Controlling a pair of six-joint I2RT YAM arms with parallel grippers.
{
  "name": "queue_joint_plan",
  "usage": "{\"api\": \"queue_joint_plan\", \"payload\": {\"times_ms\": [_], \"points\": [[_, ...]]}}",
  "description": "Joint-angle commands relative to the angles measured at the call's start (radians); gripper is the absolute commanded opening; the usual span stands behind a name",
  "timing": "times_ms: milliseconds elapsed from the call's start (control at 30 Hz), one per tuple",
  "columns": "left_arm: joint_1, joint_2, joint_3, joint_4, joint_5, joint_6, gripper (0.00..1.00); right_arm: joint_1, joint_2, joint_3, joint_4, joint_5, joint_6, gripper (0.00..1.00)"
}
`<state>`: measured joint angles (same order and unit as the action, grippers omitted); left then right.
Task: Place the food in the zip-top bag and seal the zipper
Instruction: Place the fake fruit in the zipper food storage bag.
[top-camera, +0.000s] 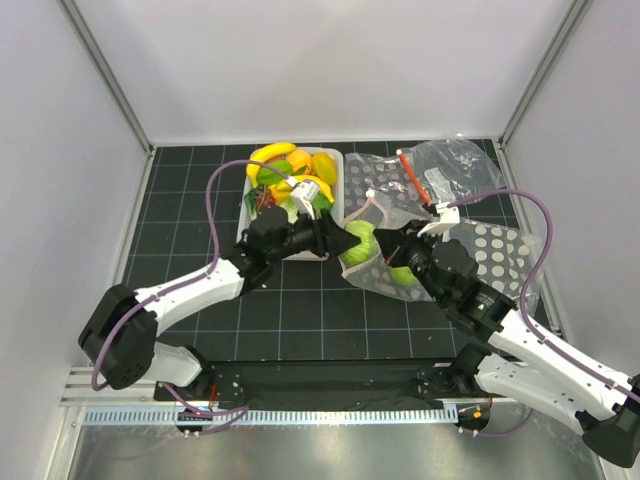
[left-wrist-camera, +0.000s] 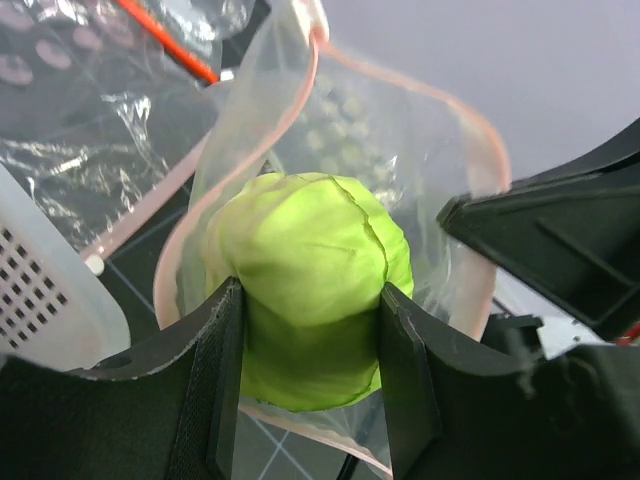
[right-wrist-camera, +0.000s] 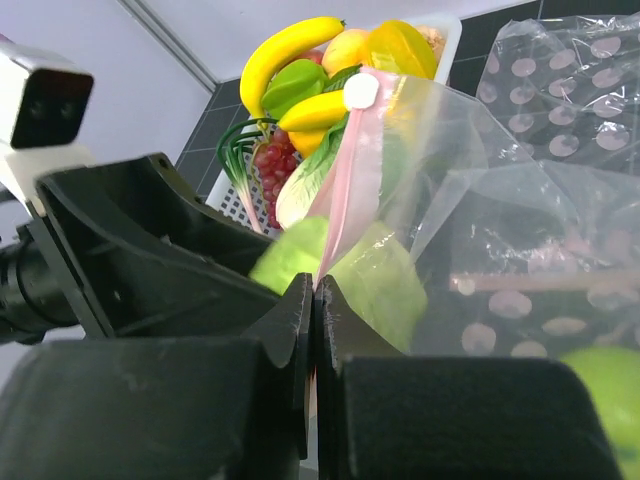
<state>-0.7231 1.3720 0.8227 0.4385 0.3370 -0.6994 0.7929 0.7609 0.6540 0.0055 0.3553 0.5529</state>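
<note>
My left gripper (top-camera: 347, 240) is shut on a pale green lettuce piece (top-camera: 361, 241) and holds it in the open mouth of the zip-top bag (top-camera: 378, 272). The left wrist view shows the lettuce (left-wrist-camera: 310, 270) between both fingers (left-wrist-camera: 222, 390), ringed by the pink zipper (left-wrist-camera: 488, 160). My right gripper (top-camera: 388, 240) is shut on the zipper strip (right-wrist-camera: 350, 190) and holds the mouth up. Another green piece (top-camera: 403, 276) lies inside the bag. Bananas (top-camera: 275, 154) and other food fill the white basket (top-camera: 244, 208).
A second clear bag with an orange-red strip (top-camera: 412, 176) lies at the back right, partly over a polka-dot sheet (top-camera: 500, 252). The basket stands just left of the bag. White walls enclose the black gridded mat (top-camera: 180, 230).
</note>
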Motion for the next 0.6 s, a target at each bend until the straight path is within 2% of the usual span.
{"api": "queue_joint_plan", "payload": {"times_ms": [0, 67, 100, 200, 300, 433, 567], "points": [[-0.082, 0.001, 0.093, -0.107, -0.123, 0.122, 0.44, 0.003, -0.021, 0.007, 0.076, 0.017, 0.01, 0.01], [-0.114, 0.001, 0.116, -0.168, -0.15, 0.162, 0.59, 0.003, -0.02, 0.006, 0.077, 0.022, 0.01, 0.01], [-0.146, 0.002, 0.13, -0.19, -0.162, 0.199, 0.79, 0.003, -0.021, 0.006, 0.076, 0.028, 0.01, 0.01], [-0.183, -0.017, 0.162, -0.233, -0.185, 0.241, 1.0, 0.002, -0.023, 0.006, 0.061, 0.063, 0.016, 0.01], [-0.185, -0.059, 0.153, -0.239, -0.191, 0.242, 1.0, 0.003, -0.026, 0.009, 0.021, 0.141, 0.031, 0.01], [-0.185, -0.129, 0.139, -0.285, -0.272, 0.258, 1.0, 0.002, -0.012, 0.03, -0.05, 0.25, 0.054, 0.01], [-0.183, -0.186, 0.13, -0.374, -0.493, 0.287, 1.0, 0.003, 0.021, 0.067, -0.125, 0.329, 0.059, 0.01]]}}
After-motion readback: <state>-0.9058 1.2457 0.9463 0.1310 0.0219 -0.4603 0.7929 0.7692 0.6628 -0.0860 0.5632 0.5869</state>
